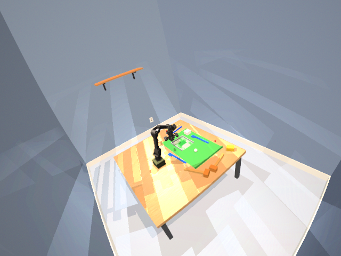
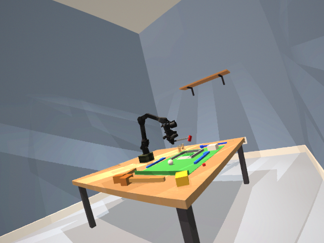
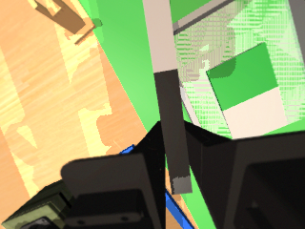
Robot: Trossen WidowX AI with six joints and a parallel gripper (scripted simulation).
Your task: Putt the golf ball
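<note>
Red putter [image 2: 183,138] hanging in the air right of centre in the exterior view, above the far end of the green mat [image 2: 183,165], shaft running nearly level and red head [image 2: 189,138] pointing toward the right of the frame. Dark grip end [image 3: 172,143] sitting in the middle of the wrist view, pinched between the two black fingers of the gripper [image 2: 171,137], jaws pressing against the shaft on both sides, pale shaft running on toward the top edge of that frame. Lying beneath it in the wrist view, at the upper right, the grey-framed raised green [image 3: 224,67] with its ramp [image 3: 248,91], green above and pale below. Resting white on the mat, near the frame's centre in the exterior view, the golf ball [image 2: 170,161], well apart from the putter head; showing again in the top view [image 1: 195,150], lower right of the raised green. Flanking the mat, blue bars [image 2: 201,157] along its edges, a white block [image 2: 212,147] at the far end, a small red piece [image 2: 203,164] just off the right edge. Sitting nearer the camera on the wooden table [image 2: 162,193], a yellow cube [image 2: 181,178] and a wooden mallet [image 2: 138,178]. Hanging on the wall, upper right, an orange shelf [image 2: 204,79].
</note>
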